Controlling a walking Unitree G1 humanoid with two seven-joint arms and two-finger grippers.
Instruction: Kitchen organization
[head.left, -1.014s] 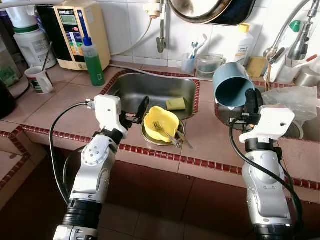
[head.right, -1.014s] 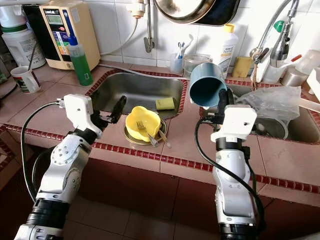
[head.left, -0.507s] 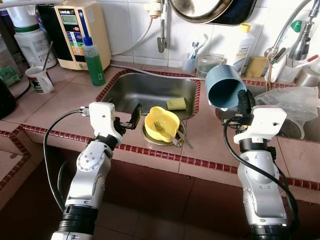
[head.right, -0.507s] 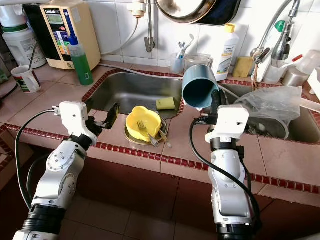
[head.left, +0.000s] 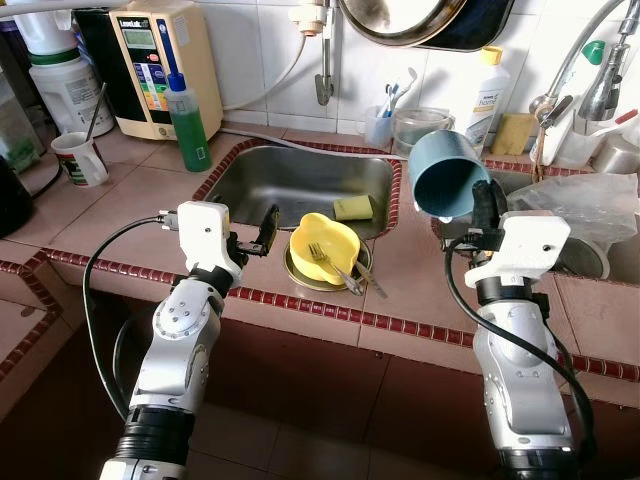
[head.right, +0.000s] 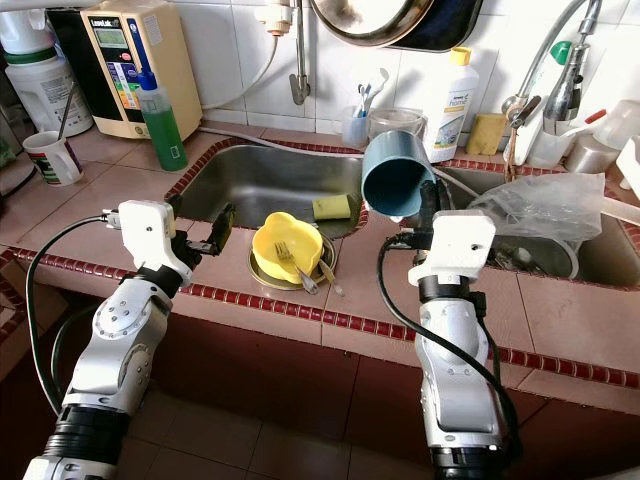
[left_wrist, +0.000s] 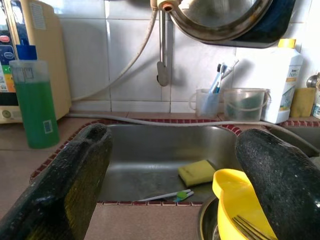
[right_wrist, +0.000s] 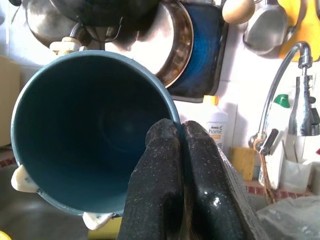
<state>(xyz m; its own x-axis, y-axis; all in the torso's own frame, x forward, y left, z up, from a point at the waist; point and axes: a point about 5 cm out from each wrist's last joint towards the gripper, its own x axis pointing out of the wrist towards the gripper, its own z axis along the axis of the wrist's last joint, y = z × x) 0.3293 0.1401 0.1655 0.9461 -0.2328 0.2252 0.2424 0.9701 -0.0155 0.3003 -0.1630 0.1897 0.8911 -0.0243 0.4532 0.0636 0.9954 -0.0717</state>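
A blue plastic cup (head.left: 447, 175) hangs tilted above the tiled counter between the two sinks, mouth facing me. My right gripper (right_wrist: 177, 137) is shut on its rim, both fingers (right_wrist: 160, 170) pressed together on the wall. A yellow bowl (head.left: 322, 243) holding a fork (head.left: 330, 262) rests in a metal dish (head.left: 298, 272) on the front ledge of the left sink (head.left: 300, 175). My left gripper (head.left: 258, 232) stands open just left of the bowl, holding nothing. In the left wrist view the bowl (left_wrist: 235, 205) lies beside one finger. A yellow sponge (head.left: 351, 207) lies in the sink.
A green soap bottle (head.left: 186, 118), a beige appliance (head.left: 165, 60) and a white mug (head.left: 78, 158) stand at the back left. A toothbrush cup (head.left: 378, 125), a clear tub (head.left: 418, 128) and a white bottle (head.left: 486, 85) line the wall. Crumpled plastic (head.left: 590, 195) lies in the right sink.
My left gripper has drawn back a little to the left, away from the bowl. The right gripper has carried the blue cup slightly left.
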